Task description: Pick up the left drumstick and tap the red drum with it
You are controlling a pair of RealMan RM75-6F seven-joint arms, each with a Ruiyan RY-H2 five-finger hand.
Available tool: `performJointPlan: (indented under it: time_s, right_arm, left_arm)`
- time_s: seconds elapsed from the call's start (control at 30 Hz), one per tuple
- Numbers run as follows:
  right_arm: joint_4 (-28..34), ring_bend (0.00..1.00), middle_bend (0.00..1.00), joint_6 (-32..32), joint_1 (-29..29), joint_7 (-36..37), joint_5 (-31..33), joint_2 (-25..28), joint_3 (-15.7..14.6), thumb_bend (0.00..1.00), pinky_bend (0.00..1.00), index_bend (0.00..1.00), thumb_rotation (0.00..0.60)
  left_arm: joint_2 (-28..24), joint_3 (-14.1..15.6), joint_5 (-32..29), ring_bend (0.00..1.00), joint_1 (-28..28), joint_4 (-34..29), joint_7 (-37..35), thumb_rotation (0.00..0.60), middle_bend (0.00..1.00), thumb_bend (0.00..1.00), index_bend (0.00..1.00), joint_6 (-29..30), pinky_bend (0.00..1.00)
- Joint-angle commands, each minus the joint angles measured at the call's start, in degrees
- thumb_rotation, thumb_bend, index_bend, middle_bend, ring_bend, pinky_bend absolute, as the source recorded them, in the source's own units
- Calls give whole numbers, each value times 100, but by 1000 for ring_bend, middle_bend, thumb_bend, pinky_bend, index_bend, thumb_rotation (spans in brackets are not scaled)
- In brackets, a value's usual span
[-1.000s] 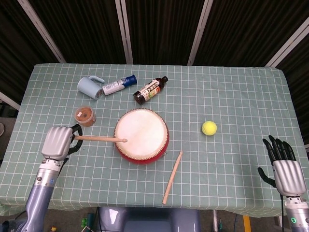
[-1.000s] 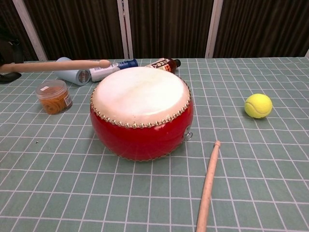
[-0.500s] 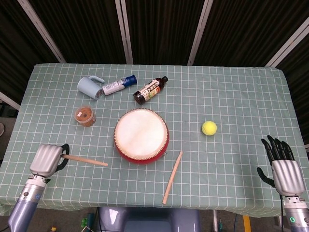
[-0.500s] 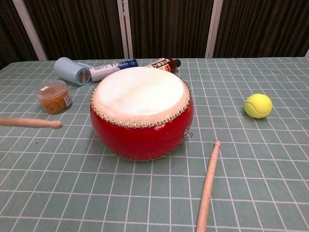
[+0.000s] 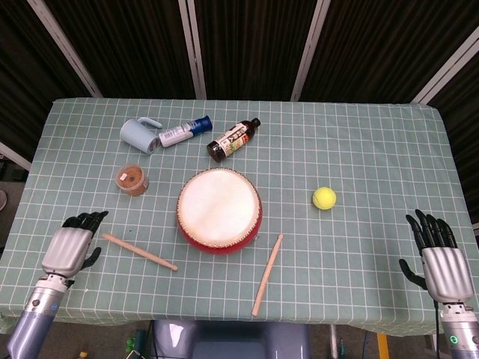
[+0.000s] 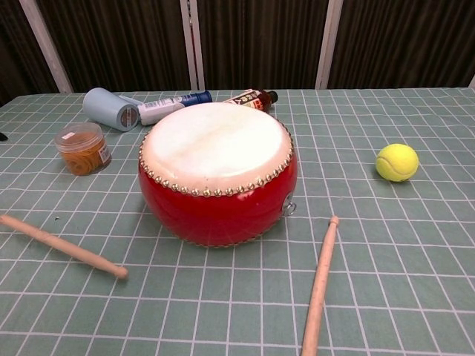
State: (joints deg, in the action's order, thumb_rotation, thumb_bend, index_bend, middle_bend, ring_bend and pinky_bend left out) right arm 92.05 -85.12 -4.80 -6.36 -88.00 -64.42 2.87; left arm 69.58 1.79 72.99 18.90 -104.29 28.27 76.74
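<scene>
The red drum (image 5: 219,211) (image 6: 217,173) with its pale skin stands in the middle of the table. The left drumstick (image 5: 139,251) (image 6: 62,245) lies flat on the cloth to the drum's left, its tip pointing right and toward the front. My left hand (image 5: 71,244) is just left of the stick's butt end, fingers spread, holding nothing. My right hand (image 5: 438,254) hovers open near the table's right front corner, far from the drum. Only a fingertip of my left hand shows in the chest view.
A second drumstick (image 5: 267,274) (image 6: 319,285) lies right of the drum's front. A yellow tennis ball (image 5: 324,197) sits to the right. Behind the drum lie a blue cup (image 5: 140,135), a white tube (image 5: 184,132) and a brown bottle (image 5: 233,140); an orange jar (image 5: 132,179) stands left.
My left hand drew the stick back off the drum skin, lowered it toward the front left, then let go; the stick now lies on the cloth. The right hand stayed put.
</scene>
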Motion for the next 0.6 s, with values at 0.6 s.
performJointPlan:
  time_s: [0.6]
  right_arm:
    - [-110, 0, 0, -206, 18, -64, -209, -72, 1, 349, 39, 0, 600]
  left_arm:
    - [-650, 447, 1739, 0, -1295, 697, -1604, 600, 0, 0, 0, 1839, 0]
